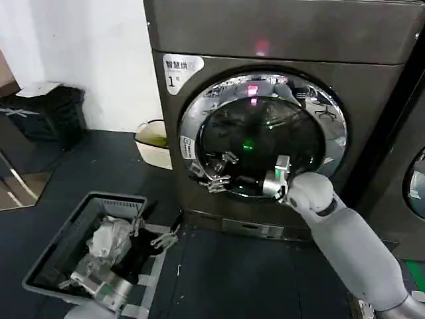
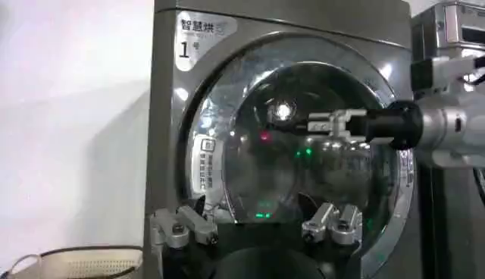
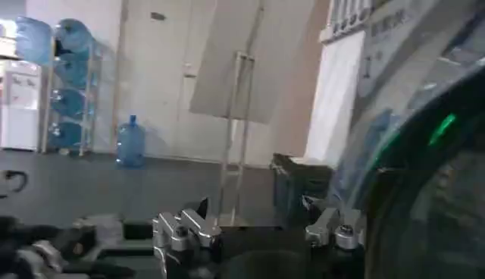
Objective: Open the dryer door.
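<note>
Head view: I have the right gripper [image 1: 281,178] raised against the lower left part of the dryer door [image 1: 262,136], its fingers spread apart and clamped on nothing. The door appears still seated flush in the front of the dryer [image 1: 372,86], so I judge the opening itself not yet done; a hold on the chrome ring and the pull outward remain. The left gripper [image 1: 159,236] hangs low with its fingers apart over the grey basket [image 1: 63,232] on the floor. A cream tub [image 1: 151,143] stands just beside the dryer, on the left.
</note>
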